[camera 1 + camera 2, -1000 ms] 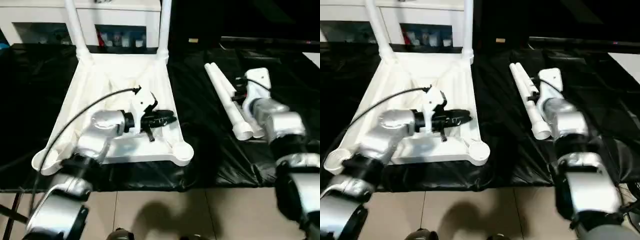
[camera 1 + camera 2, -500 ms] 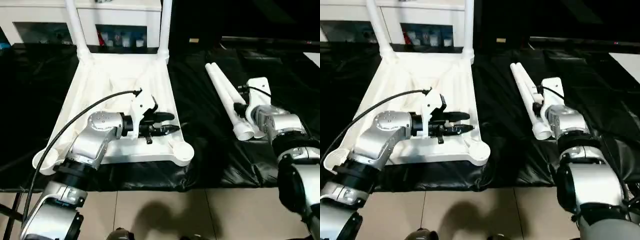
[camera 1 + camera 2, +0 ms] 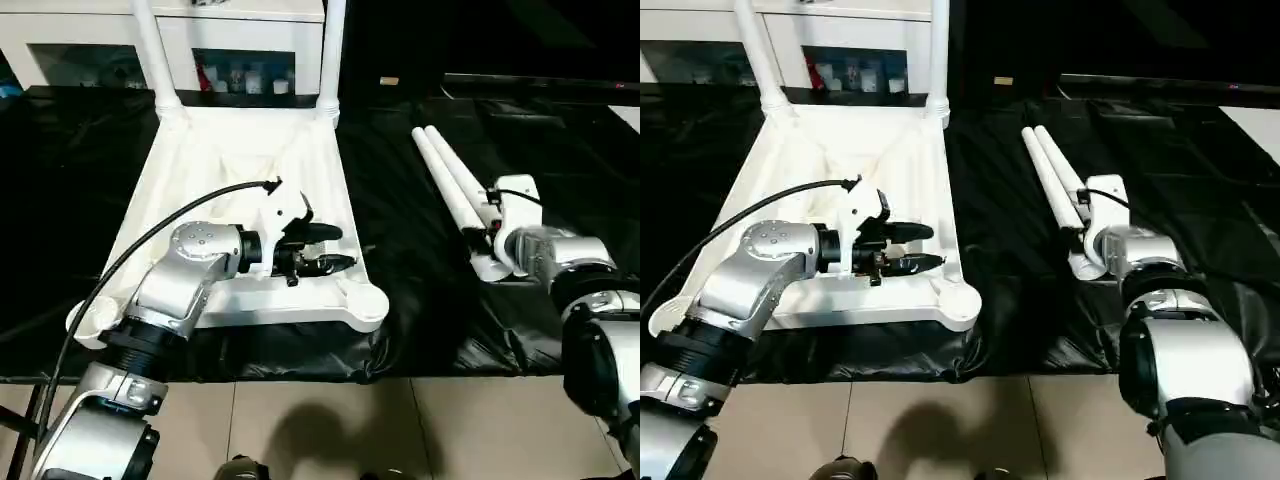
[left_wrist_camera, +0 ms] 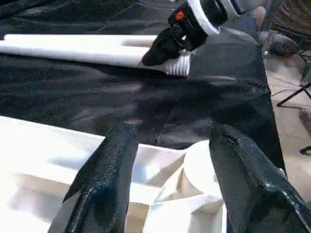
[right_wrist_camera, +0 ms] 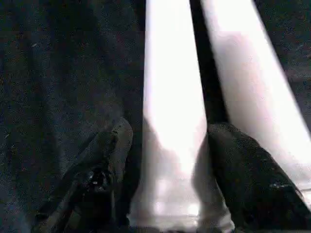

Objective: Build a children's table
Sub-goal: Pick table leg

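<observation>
The children's table is lying upside down on the desk, which is wearing a black crinkled sheet, with its cross-ribbed underside facing up. Two of its white legs are already standing upright in the far corner sockets, in front of a white glass-door cabinet. The two near sockets, one at the near right corner and one at the near left, are sitting open with nothing in them. The left gripper is hovering over the near right part of the underside, its two black fingers standing apart with nothing between them; in the left wrist view they are framing the rim of the near right socket and the black sheet beyond. To the right of the table top, two loose legs are lying side by side on the sheet, touching or nearly so along their length (their open ribbed ends are pointing toward the robot). The right gripper is sitting at the near end of this pair, its jaws open and straddling one leg, a finger on each side; whether the pads are pressing the tube or merely flanking it I cannot tell. A black cable is arching over the left forearm above the table top.
</observation>
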Robot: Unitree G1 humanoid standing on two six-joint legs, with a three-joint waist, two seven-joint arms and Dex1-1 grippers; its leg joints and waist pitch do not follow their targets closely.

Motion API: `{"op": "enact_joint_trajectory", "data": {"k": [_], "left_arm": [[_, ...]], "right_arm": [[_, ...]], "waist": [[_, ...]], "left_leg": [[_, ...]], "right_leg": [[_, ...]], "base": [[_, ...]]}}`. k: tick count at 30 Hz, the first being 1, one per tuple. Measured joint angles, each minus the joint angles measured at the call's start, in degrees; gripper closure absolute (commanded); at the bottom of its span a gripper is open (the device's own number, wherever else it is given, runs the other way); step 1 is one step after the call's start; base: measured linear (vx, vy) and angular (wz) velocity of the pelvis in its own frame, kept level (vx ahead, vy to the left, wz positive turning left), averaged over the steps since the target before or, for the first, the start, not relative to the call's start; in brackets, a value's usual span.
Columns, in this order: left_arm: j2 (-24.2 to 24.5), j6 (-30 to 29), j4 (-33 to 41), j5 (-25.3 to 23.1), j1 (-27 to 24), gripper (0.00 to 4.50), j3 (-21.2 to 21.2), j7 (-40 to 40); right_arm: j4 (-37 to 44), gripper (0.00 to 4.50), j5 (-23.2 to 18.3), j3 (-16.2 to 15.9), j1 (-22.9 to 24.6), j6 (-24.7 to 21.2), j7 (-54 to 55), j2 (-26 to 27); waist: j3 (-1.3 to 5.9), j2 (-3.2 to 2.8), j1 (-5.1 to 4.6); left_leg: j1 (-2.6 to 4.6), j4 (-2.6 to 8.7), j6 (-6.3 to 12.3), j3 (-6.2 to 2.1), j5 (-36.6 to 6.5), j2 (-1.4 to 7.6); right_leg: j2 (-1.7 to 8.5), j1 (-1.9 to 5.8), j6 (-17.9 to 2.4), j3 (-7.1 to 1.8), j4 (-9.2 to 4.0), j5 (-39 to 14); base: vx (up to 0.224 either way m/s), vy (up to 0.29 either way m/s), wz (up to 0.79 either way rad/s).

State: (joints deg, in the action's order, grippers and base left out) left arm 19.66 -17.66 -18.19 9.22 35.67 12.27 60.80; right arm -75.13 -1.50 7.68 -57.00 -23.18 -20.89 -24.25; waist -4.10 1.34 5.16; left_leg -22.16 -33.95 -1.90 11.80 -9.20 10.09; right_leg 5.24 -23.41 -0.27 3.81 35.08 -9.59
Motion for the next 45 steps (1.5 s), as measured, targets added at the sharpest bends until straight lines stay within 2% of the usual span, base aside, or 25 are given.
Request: {"op": "enact_joint_trajectory", "data": {"k": [5, 6, 10, 15, 22, 29, 32, 36, 37, 42, 43, 45], "left_arm": [[0.3, -1.2, 0.8, 0.2, 0.0, 1.79, 0.1, 1.1], [0.5, -1.5, 1.0, 0.3, 0.0, 1.77, 0.1, 1.5], [1.2, -2.3, 1.2, 0.7, 0.0, 1.77, 0.2, 2.6], [1.3, -3.0, 1.2, 1.1, 0.0, 1.77, 0.4, 2.8], [1.1, -3.5, 1.2, 1.1, 0.0, 1.77, 0.7, 2.8], [0.7, -4.0, 1.1, 1.1, 0.2, 1.77, 0.9, 1.9], [-0.8, -3.8, 0.1, 1.1, 1.4, 1.77, -0.3, -1.6], [-2.4, -3.8, -1.9, 1.0, 3.3, 1.77, -2.4, -5.8], [-3.2, -3.8, -3.1, 1.0, 3.7, 1.6, -3.3, -7.6], [-7.8, -5.2, -8.0, 2.6, 6.3, 1.35, -7.2, -15.0], [-9.1, -5.7, -8.9, 3.2, 7.0, 1.35, -8.4, -16.8], [-11.2, -6.3, -11.0, 4.8, 8.6, 1.03, -11.2, -20.2]], "right_arm": [[-1.4, 1.64, 1.4, -1.4, -1.8, -3.3, -4.1, -1.2], [-1.6, 1.92, 1.8, -1.6, -1.9, -4.2, -4.4, -1.2], [-2.1, 2.13, 3.7, -3.6, -3.2, -7.6, -6.1, -2.1], [-2.1, 2.52, 6.3, -6.0, -3.8, -9.0, -8.5, -2.6], [-2.0, 2.59, 6.4, -5.7, -3.6, -9.4, -7.5, -2.2], [-2.0, 2.59, 3.6, -1.3, -3.3, -8.4, -5.3, -1.6], [-2.0, 2.6, 1.6, 0.0, -3.3, -7.6, -7.4, -0.8], [-1.9, 2.61, 0.9, 1.0, -3.3, -7.2, -9.5, -0.5], [-1.9, 2.61, 0.3, 1.5, -3.3, -7.1, -9.9, -0.2], [0.7, 2.61, -5.7, 7.1, -1.9, -0.9, -13.0, 1.9], [1.6, 2.61, -7.7, 9.0, -1.2, 0.5, -14.5, 2.1], [4.4, 2.61, -12.7, 13.5, 0.1, 2.8, -17.8, 3.6]], "waist": [[0.0, 0.0, 0.01], [0.0, 0.0, 0.04], [0.0, 0.0, 0.05], [0.01, 0.02, 0.21], [0.05, 0.08, 0.36], [0.07, 0.11, 0.18], [0.06, 0.09, -0.01], [0.03, -0.01, 0.12], [0.02, -0.07, 0.12], [-0.07, -0.29, 0.25], [-0.07, -0.29, 0.34], [-0.05, -0.32, 0.71]], "left_leg": [[0.01, -0.03, 0.0, 0.0, 0.0, 0.01], [0.01, -0.03, 0.0, 0.0, 0.0, 0.02], [0.0, -0.04, 0.0, 0.0, 0.0, 0.02], [0.02, -0.08, 0.0, -0.03, 0.0, 0.02], [0.06, -0.15, 0.0, -0.05, 0.0, 0.02], [0.1, -0.25, 0.0, -0.05, 0.0, 0.03], [0.09, -0.27, -0.01, -0.05, 0.0, 0.06], [0.03, -0.26, 0.0, -0.06, 0.0, 0.06], [0.01, -0.26, 0.01, -0.06, 0.0, 0.06], [-0.13, -0.29, 0.04, -0.06, 0.0, 0.06], [-0.16, -0.29, 0.04, -0.06, 0.0, 0.08], [-0.24, -0.36, 0.1, -0.06, -0.1, 0.09]], "right_leg": [[0.0, 0.0, 0.0, 0.0, 0.03, 0.0], [0.0, 0.0, 0.0, 0.01, 0.03, 0.0], [0.0, 0.0, 0.0, 0.01, 0.04, 0.0], [0.0, 0.04, 0.0, 0.02, 0.04, 0.0], [0.0, 0.08, 0.0, 0.01, 0.08, 0.0], [0.0, 0.12, 0.0, 0.0, 0.15, 0.0], [0.0, 0.1, 0.0, 0.01, 0.2, 0.0], [0.0, 0.08, 0.0, 0.04, 0.18, 0.0], [0.0, 0.07, 0.0, 0.04, 0.17, 0.0], [0.0, -0.05, 0.0, 0.06, 0.17, 0.0], [0.0, -0.05, 0.0, 0.09, 0.16, 0.0], [0.0, -0.11, 0.0, 0.1, 0.17, 0.0]], "base": [[0.0, 0.0, 0.0], [0.0, 0.0, 0.0], [0.0, 0.0, 0.0], [0.0, 0.0, 0.0], [0.0, 0.0, 0.0], [0.0, 0.0, 0.0], [0.0, 0.0, 0.0], [0.0, 0.0, 0.0], [0.0, 0.0, 0.0], [0.0, 0.0, 0.0], [0.0, 0.0, 0.0], [0.0, 0.0, 0.0]]}}
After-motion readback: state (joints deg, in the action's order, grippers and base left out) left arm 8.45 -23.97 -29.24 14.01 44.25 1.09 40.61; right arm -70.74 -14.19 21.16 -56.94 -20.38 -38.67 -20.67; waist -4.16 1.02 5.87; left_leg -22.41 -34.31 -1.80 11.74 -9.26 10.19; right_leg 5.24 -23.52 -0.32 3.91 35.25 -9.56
